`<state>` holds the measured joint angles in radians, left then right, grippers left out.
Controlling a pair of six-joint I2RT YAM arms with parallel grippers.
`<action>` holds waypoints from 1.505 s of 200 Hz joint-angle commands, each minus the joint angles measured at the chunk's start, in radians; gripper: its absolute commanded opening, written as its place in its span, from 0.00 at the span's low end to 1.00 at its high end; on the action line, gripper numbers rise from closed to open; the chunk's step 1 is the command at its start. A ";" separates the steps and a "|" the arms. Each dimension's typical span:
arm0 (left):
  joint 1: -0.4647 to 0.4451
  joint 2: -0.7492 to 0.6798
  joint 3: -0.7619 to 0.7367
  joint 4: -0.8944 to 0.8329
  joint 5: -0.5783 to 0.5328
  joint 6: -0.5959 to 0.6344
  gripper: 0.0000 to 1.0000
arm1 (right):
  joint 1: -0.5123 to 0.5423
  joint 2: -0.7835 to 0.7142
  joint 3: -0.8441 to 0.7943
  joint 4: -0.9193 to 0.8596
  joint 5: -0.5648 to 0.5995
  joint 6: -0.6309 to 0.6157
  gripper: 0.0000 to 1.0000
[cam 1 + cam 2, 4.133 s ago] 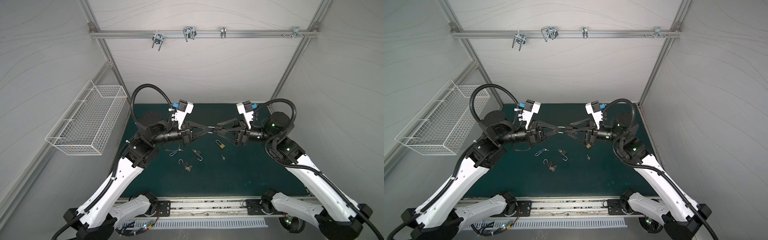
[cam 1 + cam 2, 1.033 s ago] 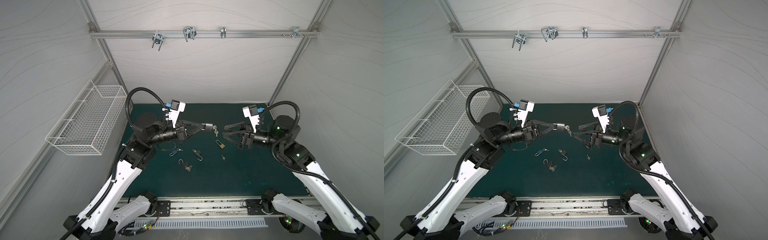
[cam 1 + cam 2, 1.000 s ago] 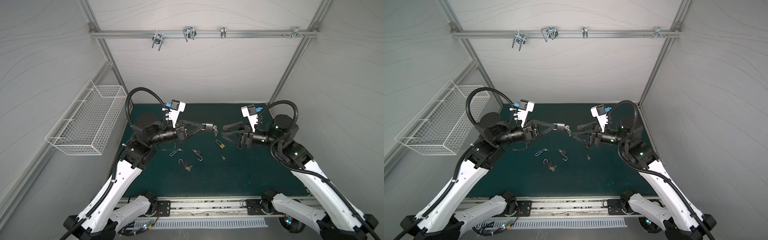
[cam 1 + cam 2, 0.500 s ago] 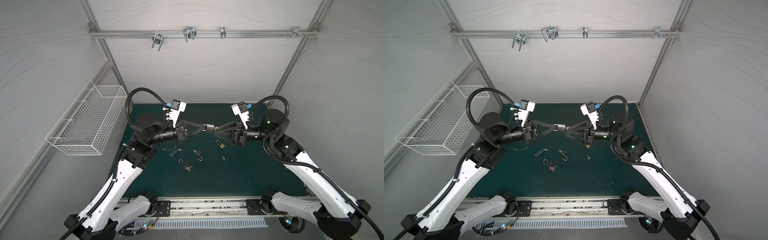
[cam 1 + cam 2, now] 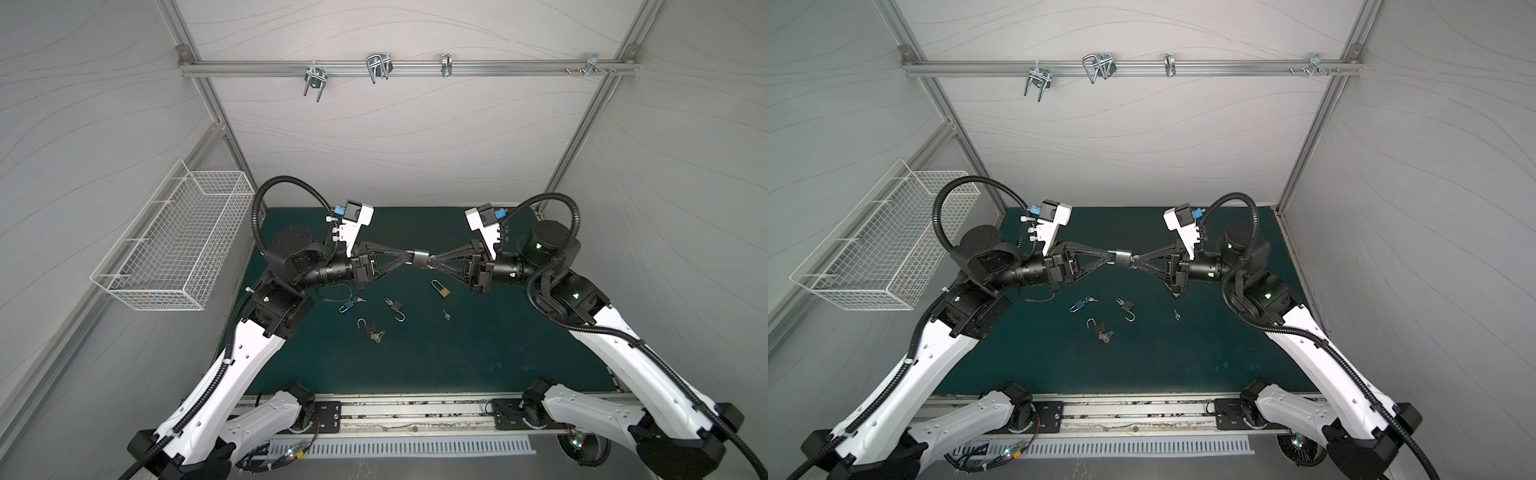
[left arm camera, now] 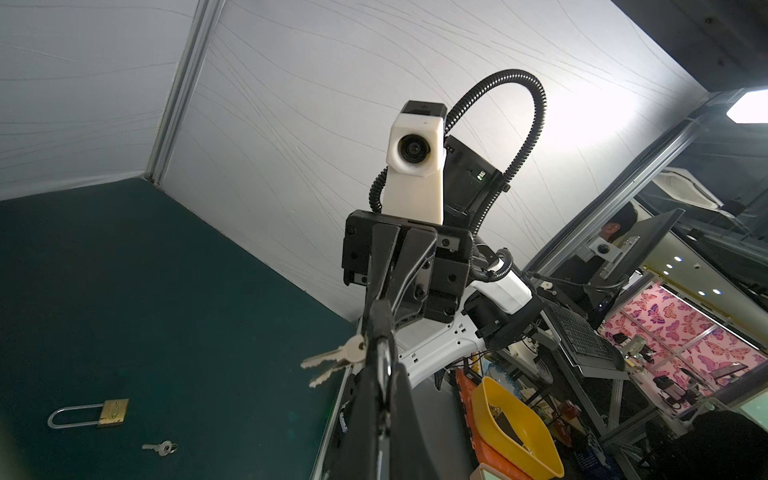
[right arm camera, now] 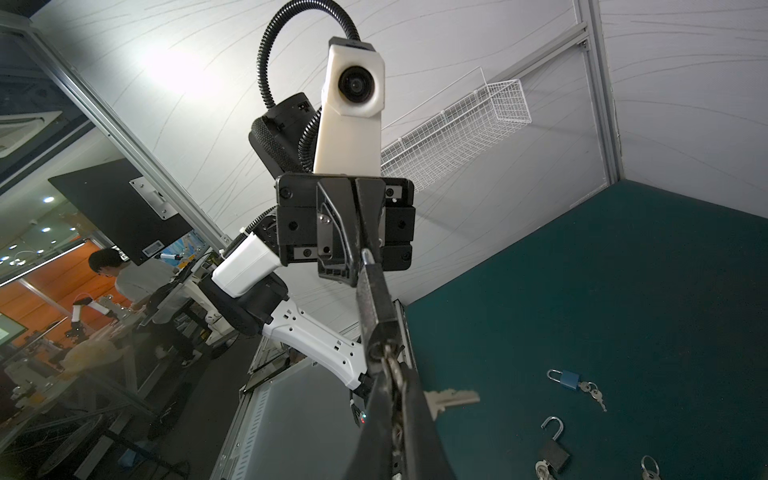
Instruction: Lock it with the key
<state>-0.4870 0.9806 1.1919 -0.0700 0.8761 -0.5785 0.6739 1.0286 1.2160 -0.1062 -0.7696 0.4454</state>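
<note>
— So, where do we stand with the locking?

— Midway, we judge. In both top views our left hand point(image 5: 409, 255) reaches in from 9 o'clock and our right hand point(image 5: 432, 262) from 3 o'clock. They meet tip to tip in the air above the middle of the counter point(image 5: 457, 357). The padlock point(image 5: 420, 258) sits between them, lifted well clear of the mat.

— And the grips?

— Our left hand is clamped on the padlock's shackle. Our right hand is pressed together on the key bunch point(image 6: 332, 361) at the lock's other end, and two of its keys dangle free beside the tips.

— Is a key in the keyhole?

— We cannot tell, because the hands cover that spot. Picking up the lock and bringing the keys to it look done. The turn of the key that shuts the lock seems left to us.

— What are we handling?

— The lock body is a dark, matte, flat slab, seen edge-on from the right wrist. The keys are thin silver metal with toothed blades, and we expect them to swing. Our fingers point(image 7: 424, 428) are black trussed triangles narrowing to slim tips. The counter is a dark green, felt-like mat. At 5 o'clock of the held lock lies a brass padlock point(image 5: 441, 289) with a long U-shaped bow. Toward 7 o'clock lies a blue padlock point(image 5: 348, 305) with its own keys.
</note>
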 commanded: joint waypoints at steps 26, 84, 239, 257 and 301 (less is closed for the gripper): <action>0.030 -0.037 0.015 0.033 -0.012 0.025 0.00 | -0.056 -0.074 -0.043 0.016 -0.022 0.014 0.00; 0.053 -0.042 0.036 -0.116 -0.090 0.103 0.00 | -0.090 -0.114 -0.057 -0.232 0.146 -0.104 0.00; -0.063 0.173 -0.156 -0.482 -0.747 0.099 0.00 | 0.239 0.162 -0.381 -0.339 1.002 0.122 0.00; -0.062 0.177 -0.176 -0.472 -0.779 0.091 0.00 | 0.223 0.207 -0.359 -0.363 0.952 0.102 0.00; -0.058 0.168 -0.196 -0.469 -0.830 0.086 0.00 | 0.194 0.314 -0.347 -0.261 0.736 0.168 0.00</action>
<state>-0.5480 1.1645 0.9905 -0.5770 0.1123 -0.4801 0.8730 1.2903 0.8375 -0.4335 0.0547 0.5541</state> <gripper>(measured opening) 0.057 0.062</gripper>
